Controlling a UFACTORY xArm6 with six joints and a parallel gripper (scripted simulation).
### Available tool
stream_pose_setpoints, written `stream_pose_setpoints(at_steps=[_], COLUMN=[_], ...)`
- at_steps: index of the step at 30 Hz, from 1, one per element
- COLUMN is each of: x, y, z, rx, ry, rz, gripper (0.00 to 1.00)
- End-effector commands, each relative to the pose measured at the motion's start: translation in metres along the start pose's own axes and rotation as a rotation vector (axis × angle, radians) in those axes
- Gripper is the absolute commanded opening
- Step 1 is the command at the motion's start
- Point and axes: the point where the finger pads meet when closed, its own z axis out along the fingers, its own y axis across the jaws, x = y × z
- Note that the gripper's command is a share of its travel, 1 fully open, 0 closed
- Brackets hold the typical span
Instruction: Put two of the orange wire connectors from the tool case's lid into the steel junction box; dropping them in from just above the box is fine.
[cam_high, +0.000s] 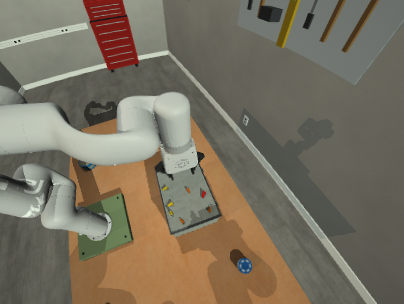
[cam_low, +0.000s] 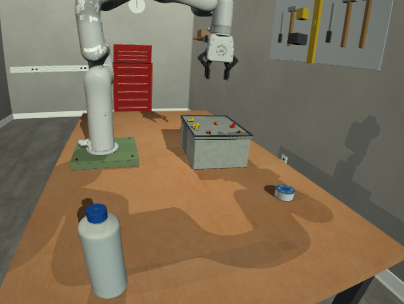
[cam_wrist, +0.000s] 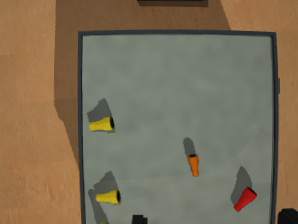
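Note:
The grey tool case stands mid-table, its flat lid carrying small wire connectors. Orange connectors lie on it: one near the middle, and two more toward the near end. Yellow connectors and a red one lie among them. My gripper hangs high above the middle of the lid, fingers apart, with nothing between them. A dark-edged object shows past the case's far edge; I cannot tell whether it is the junction box.
The arm's green base plate sits to the left of the case. A white bottle with a blue cap stands at the near left. A blue-and-white puck lies near the right edge.

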Motion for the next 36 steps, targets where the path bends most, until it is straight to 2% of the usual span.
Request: stream_pose_setpoints(at_steps=[1,31,32,33,35,36], x=[0.002,0.002,0.001,-0.005,-0.005,-0.018], y=[0.001,0.001,0.002,0.008,0.008,0.021], z=[-0.001,-0.001,0.000,0.007,0.007,0.021], rx=[-0.005,-0.005,-0.005,-0.005,-0.005,-0.005], ry=[-0.001,-0.001,-0.001,-0.001,-0.001,0.000], rz=[-0.001,-0.001,0.005,0.039,0.039,0.110], gripper=[0.00,0.00,0.27,0.27,0.27,0.27])
